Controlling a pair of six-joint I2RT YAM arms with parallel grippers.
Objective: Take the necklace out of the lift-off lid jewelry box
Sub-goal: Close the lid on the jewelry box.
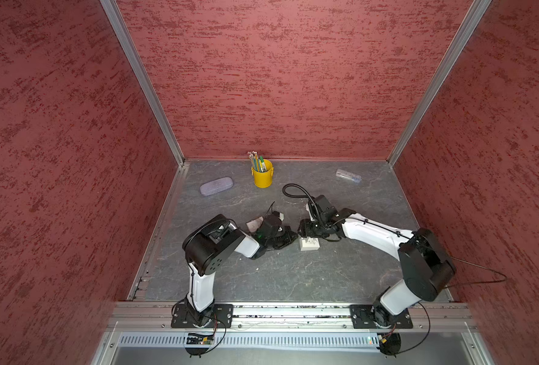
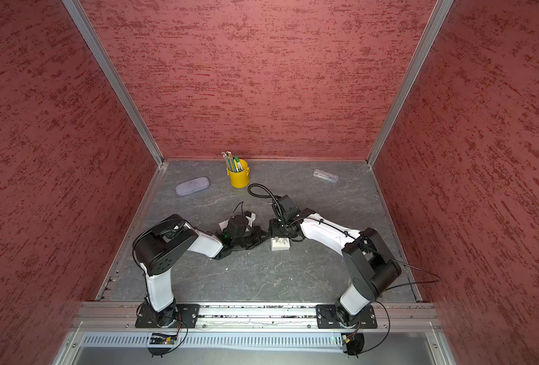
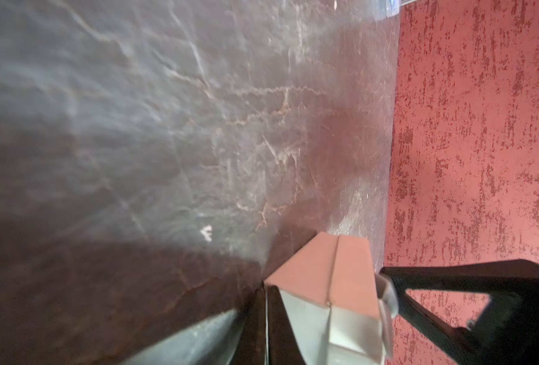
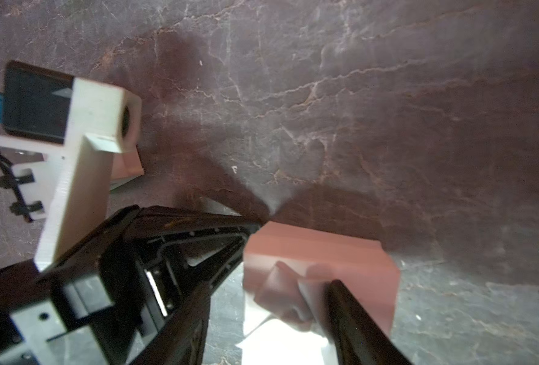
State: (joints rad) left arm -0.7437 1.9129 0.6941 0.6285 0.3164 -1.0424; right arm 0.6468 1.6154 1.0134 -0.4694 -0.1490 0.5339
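The small white jewelry box (image 1: 309, 244) (image 2: 281, 244) sits lidless mid-table between both arms. My left gripper (image 1: 293, 237) (image 3: 266, 294) is shut on the thin edge of the box (image 3: 334, 284) wall. My right gripper (image 1: 304, 235) (image 4: 274, 294) hovers over the open box (image 4: 322, 252) with jaws apart. One of its fingers (image 4: 356, 322) dips inside against crumpled white padding (image 4: 281, 290). I cannot make out the necklace in any view. The lid (image 1: 253, 225) (image 4: 129, 164) lies on the table behind my left wrist.
At the back stand a yellow cup of pencils (image 1: 263, 173), a grey glasses case (image 1: 216, 185) to its left and a clear plastic tube (image 1: 348, 175) at the back right. Red walls enclose three sides. A black cable (image 1: 290, 189) loops behind my right wrist.
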